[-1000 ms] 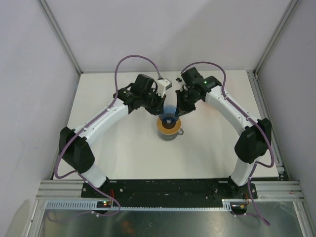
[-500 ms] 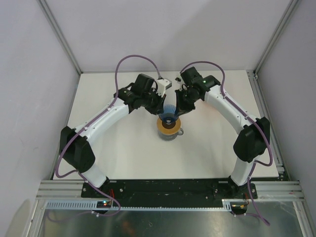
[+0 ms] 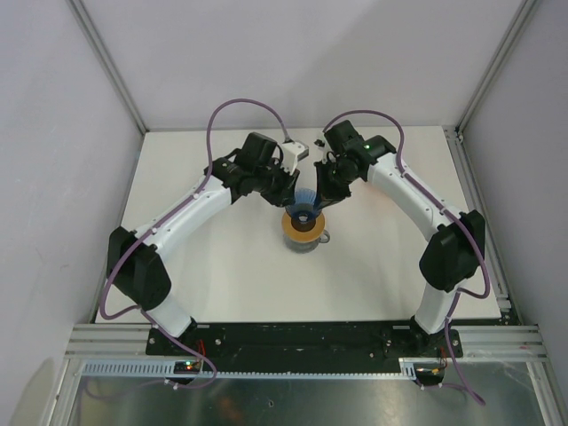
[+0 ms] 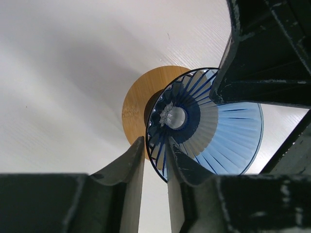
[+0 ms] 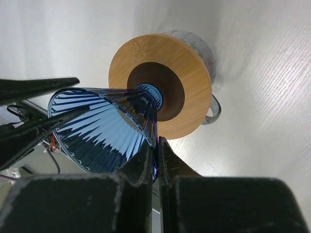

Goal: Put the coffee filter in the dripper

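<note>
Only the right (image 5: 156, 155) claw pinches the dripper (image 5: 104, 126) rim mid-worktop, the left slightly open around it; uneven pull risks tipping it off the wooden ring (image 5: 192, 73).

Both arms partly hide the dripper (image 3: 304, 201) from overhead.

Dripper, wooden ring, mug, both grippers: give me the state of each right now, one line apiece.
dripper: upright in the ring, rim pinched by the right gripper; no paper filter visible inside.
wooden ring: lying flat on top of the mug.
mug: upright on the table, mouth covered by the ring.
left gripper: slightly open around the dripper's rim.
right gripper: shut on the dripper's rim.
</note>
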`<action>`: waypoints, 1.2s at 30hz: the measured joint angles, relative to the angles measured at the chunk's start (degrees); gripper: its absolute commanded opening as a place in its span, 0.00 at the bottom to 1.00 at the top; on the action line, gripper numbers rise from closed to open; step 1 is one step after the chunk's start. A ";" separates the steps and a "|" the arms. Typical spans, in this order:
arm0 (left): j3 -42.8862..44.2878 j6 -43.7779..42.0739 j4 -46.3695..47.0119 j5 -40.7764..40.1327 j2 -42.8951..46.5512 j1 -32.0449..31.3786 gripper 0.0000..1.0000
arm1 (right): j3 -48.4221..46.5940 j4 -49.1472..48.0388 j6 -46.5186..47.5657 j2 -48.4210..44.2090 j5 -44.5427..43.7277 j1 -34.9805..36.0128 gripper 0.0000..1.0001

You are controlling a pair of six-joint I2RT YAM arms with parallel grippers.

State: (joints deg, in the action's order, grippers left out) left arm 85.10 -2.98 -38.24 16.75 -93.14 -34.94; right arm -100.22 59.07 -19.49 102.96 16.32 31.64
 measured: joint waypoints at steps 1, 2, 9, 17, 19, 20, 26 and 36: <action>0.00 -0.11 -0.07 0.20 0.00 0.02 0.38 | 0.00 -0.07 0.15 0.00 0.02 -0.02 0.00; 0.00 -0.31 0.02 0.44 -0.09 0.04 0.39 | 0.00 0.11 0.28 0.04 0.15 -0.04 0.00; 1.38 -0.66 -0.02 1.11 -1.20 0.26 0.47 | -1.11 0.85 0.66 0.98 0.76 0.00 0.00; 4.76 -1.33 0.04 1.20 -1.90 1.03 0.43 | -2.54 2.40 1.20 1.77 0.66 0.00 0.00; 5.07 -1.62 0.11 1.22 -1.95 1.25 0.34 | -2.99 2.99 1.29 2.05 0.50 0.00 0.00; 5.09 -1.75 0.11 1.22 -1.95 1.36 0.31 | -3.32 3.32 1.33 2.21 0.48 0.00 0.00; 4.70 -2.71 0.20 1.86 -2.03 1.53 0.22 | -3.89 3.98 1.36 2.49 0.02 0.17 0.00; 2.73 -3.63 0.20 3.45 -2.01 1.53 0.21 | -4.42 4.44 1.44 2.86 -0.17 0.26 0.00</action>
State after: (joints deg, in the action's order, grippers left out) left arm 87.83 -6.61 -38.04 20.21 -95.15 -33.41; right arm -104.64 63.51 -18.04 105.82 16.14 31.90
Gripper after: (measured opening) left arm 0.254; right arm 0.047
